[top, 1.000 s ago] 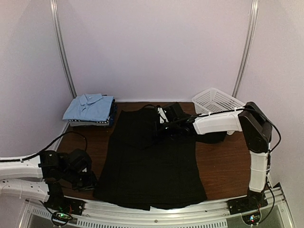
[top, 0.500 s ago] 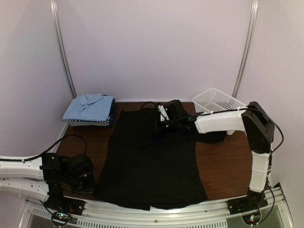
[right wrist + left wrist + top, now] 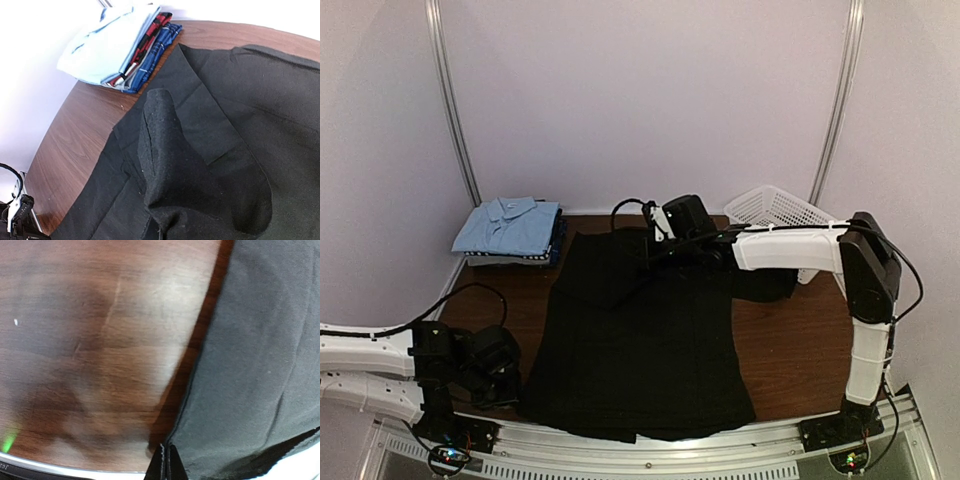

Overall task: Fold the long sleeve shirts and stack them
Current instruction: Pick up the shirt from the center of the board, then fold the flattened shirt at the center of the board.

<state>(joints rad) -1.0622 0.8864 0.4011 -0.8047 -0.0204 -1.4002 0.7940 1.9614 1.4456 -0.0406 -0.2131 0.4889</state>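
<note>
A large black shirt [image 3: 640, 350] lies spread down the middle of the wooden table [image 3: 790, 340]. At the far left corner, a light blue collared shirt [image 3: 505, 225] tops a stack of folded shirts [image 3: 155, 50]. A white mesh basket [image 3: 775, 210] sits at the far right. The right gripper [image 3: 658, 252] is clamped on a raised fold of the black shirt near its top. The left gripper [image 3: 166, 457] is pinched closed on that shirt's left edge, near the hem.

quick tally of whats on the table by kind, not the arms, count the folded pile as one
black shirt, spread out: 1
folded shirt pile, light blue one on top: 1
white mesh basket: 1
total: 3
</note>
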